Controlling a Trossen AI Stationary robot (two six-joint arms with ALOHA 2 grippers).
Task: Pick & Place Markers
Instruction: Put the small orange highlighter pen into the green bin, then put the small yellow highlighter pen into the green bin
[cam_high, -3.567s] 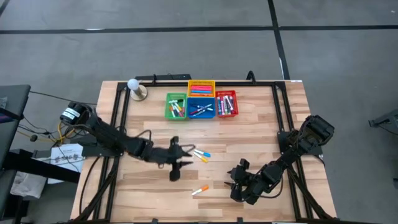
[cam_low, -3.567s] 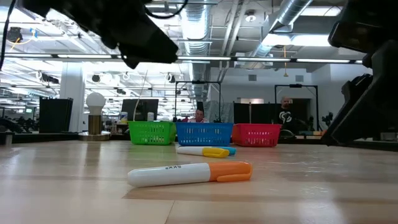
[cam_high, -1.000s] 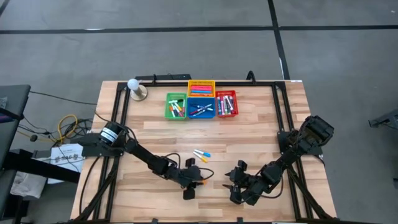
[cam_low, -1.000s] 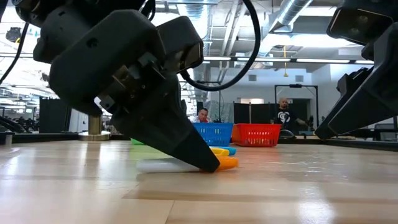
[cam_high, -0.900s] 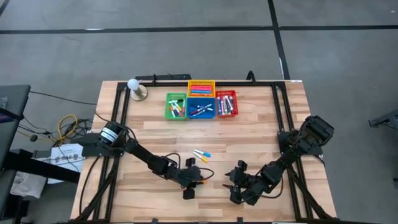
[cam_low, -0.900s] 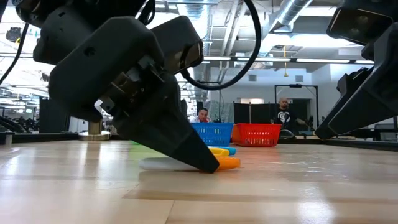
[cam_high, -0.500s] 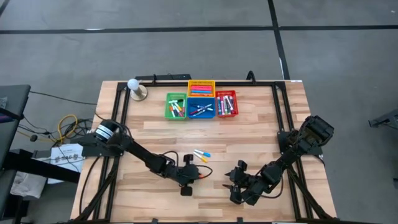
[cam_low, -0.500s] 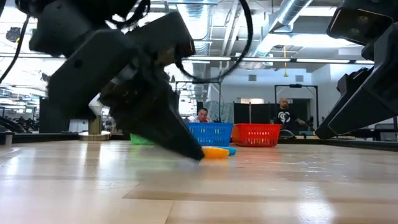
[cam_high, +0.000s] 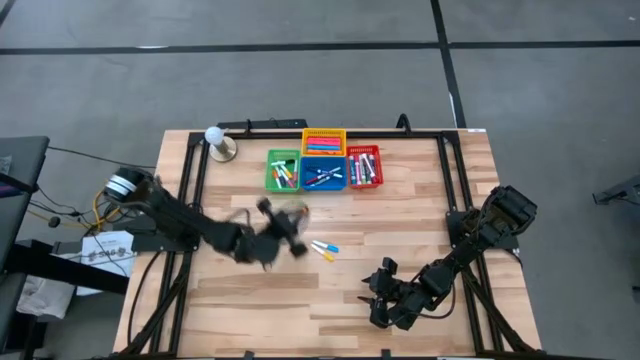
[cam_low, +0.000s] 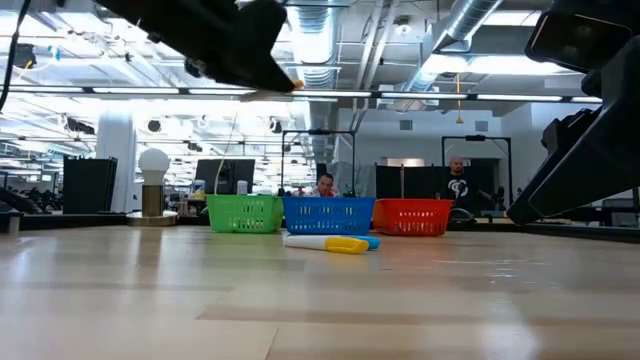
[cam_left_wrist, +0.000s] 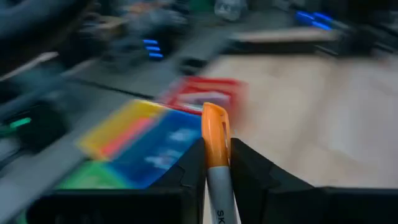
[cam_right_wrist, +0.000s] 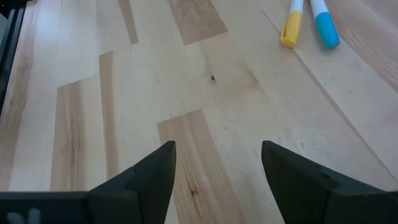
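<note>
My left gripper (cam_high: 288, 224) hangs above the table's middle, near the baskets, shut on a white marker with an orange cap (cam_left_wrist: 215, 134). In the low view this gripper (cam_low: 262, 55) shows high at the top. Two more markers, one yellow-capped (cam_high: 325, 254) and one blue-capped (cam_high: 329, 246), lie flat on the table just right of it. My right gripper (cam_right_wrist: 217, 149) stands open low over bare wood at the near right (cam_high: 373, 292), its fingers touching nothing. My left gripper pinches the marker's white barrel (cam_left_wrist: 220, 189) between its two fingers. The marker lies along the fingers, and its orange cap (cam_left_wrist: 214, 123) sticks out past the fingertips. It is lifted clear of the table, pointing toward the baskets.
Along the far edge stand a green basket (cam_high: 283, 171), a blue one (cam_high: 324, 176), a red one (cam_high: 364, 167) and a yellow one (cam_high: 323, 140), all holding markers. A small bulb lamp (cam_high: 218, 143) stands at the far left. Black rails run along the table's sides.
My left gripper has risen from the table's near middle with the orange-capped marker and gone toward the far edge and the baskets, tipping from steeply downward to nearly level. The marker, which lay on the wood, is now lifted clear.
</note>
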